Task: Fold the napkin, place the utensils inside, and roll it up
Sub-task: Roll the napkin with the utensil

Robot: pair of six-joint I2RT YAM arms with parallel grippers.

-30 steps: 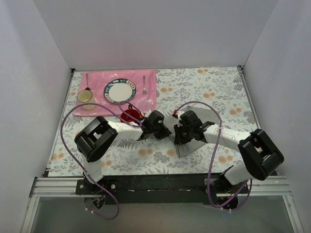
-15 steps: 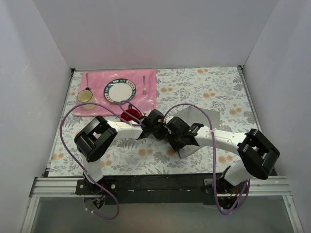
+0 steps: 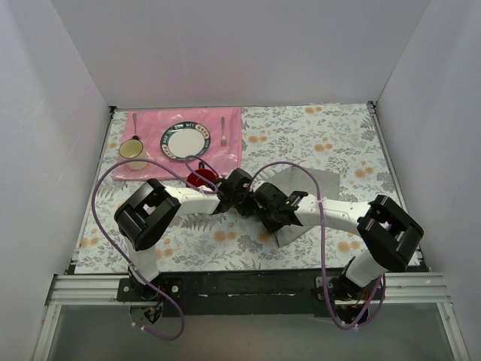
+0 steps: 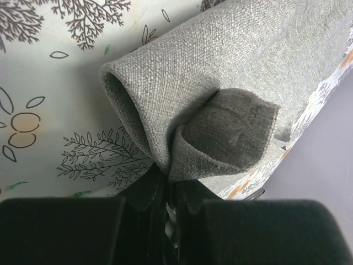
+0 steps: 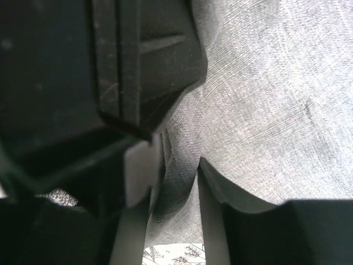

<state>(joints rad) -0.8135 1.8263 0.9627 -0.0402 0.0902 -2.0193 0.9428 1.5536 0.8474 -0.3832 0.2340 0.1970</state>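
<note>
**The left gripper pinches the grey napkin at mid-table while the right one closes on it**

Fingers (image 4: 148, 194) of the left gripper (image 4: 168, 190) are pressed nearly together, pinching a bunched fold of the napkin (image 4: 220, 72). In the left wrist view the cloth curls up from that pinch into a loose open tube, and one small hemmed corner flaps over in front.

The right gripper (image 5: 174, 193) has its fingers (image 5: 218, 212) only narrowly apart, with a raised ridge of the napkin (image 5: 265, 110) still loose between them. A large black gripper housing fills the upper left of the right wrist view and hides what lies beyond it.

From the top camera, the left gripper (image 3: 239, 188) and the right gripper (image 3: 269, 207) meet almost touching at the centre of the table. The napkin (image 3: 319, 183) is plain mid-grey woven cloth. It lies on the floral tablecloth (image 3: 338, 135), right of centre, and spreads out from under the right arm, which covers much of it.

A red cup (image 3: 200, 179) stands just beside the left gripper, on its far left side. Further back on the left is a pink placemat (image 3: 154, 124). It carries a plate (image 3: 185, 141), a fork (image 3: 223, 131) and a spoon (image 3: 134, 122). A cream mug (image 3: 133, 150) sits at the placemat's near left corner. All of these are well apart from the napkin.
</note>
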